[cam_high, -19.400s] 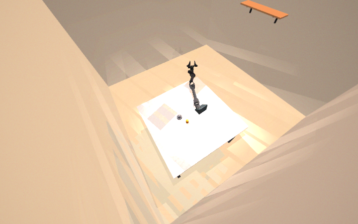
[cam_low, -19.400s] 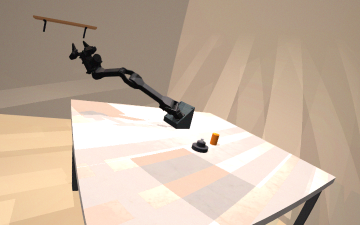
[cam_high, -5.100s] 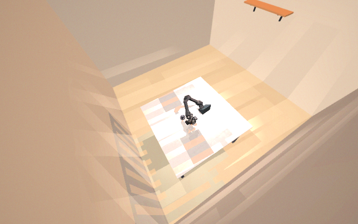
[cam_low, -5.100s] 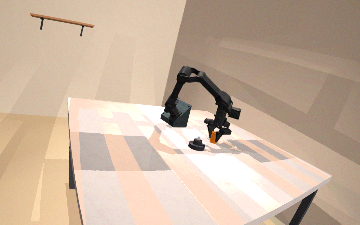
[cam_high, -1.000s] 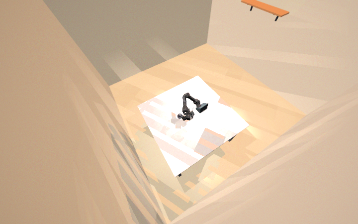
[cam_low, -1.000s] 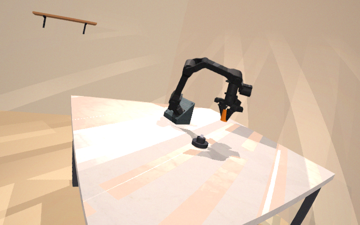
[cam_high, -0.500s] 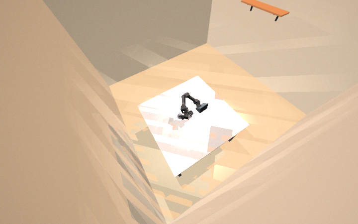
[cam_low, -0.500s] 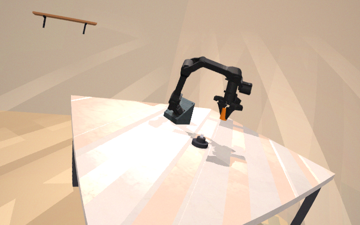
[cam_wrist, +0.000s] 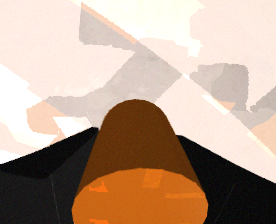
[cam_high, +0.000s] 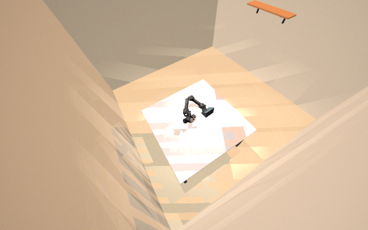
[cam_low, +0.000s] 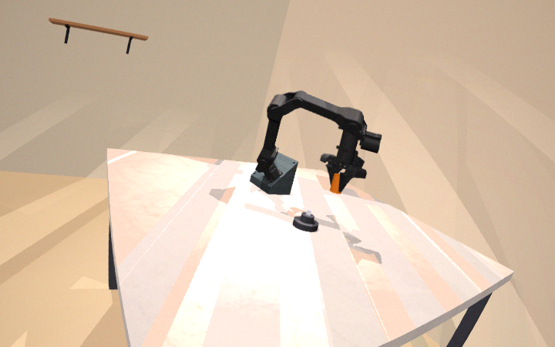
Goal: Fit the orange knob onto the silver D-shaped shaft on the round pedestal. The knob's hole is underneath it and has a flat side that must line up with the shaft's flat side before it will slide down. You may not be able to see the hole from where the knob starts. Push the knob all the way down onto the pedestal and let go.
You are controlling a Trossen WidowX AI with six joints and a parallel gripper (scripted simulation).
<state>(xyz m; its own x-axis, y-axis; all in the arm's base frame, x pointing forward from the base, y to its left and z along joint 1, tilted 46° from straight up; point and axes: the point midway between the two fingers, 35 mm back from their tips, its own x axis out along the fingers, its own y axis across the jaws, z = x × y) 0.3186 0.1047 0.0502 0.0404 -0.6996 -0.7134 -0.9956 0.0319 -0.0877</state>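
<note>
Step in hand: the lifted knob is waiting to be carried to the shaft; fitting is not yet under way.
Orange tapered knob [cam_low: 335,183] [cam_wrist: 138,150]: hanging near upright above the tabletop [cam_high: 202,160] [cam_low: 236,293] [cam_wrist: 34,65], at about one o'clock from the pedestal in the exterior view.
Black parallel-jaw hand [cam_high: 190,118] [cam_low: 337,188] [cam_wrist: 136,139]: standing partly open, closing firmly on the knob's sides.
Dark round stepped pedestal [cam_low: 305,224]: sitting on the tabletop, its short silver shaft [cam_low: 308,212] pointing up, bare.
Next move: probably calling for travel towards seven o'clock in the exterior view, centring above the shaft, turning until the flats match, then pressing down and releasing.
Knob's look: showing a smooth, darker side and a brighter flat end at six o'clock in the wrist view; flaring towards its base in the exterior view.
Knob's hole: hiding underneath, so I cannot tell its flat's direction.
</note>
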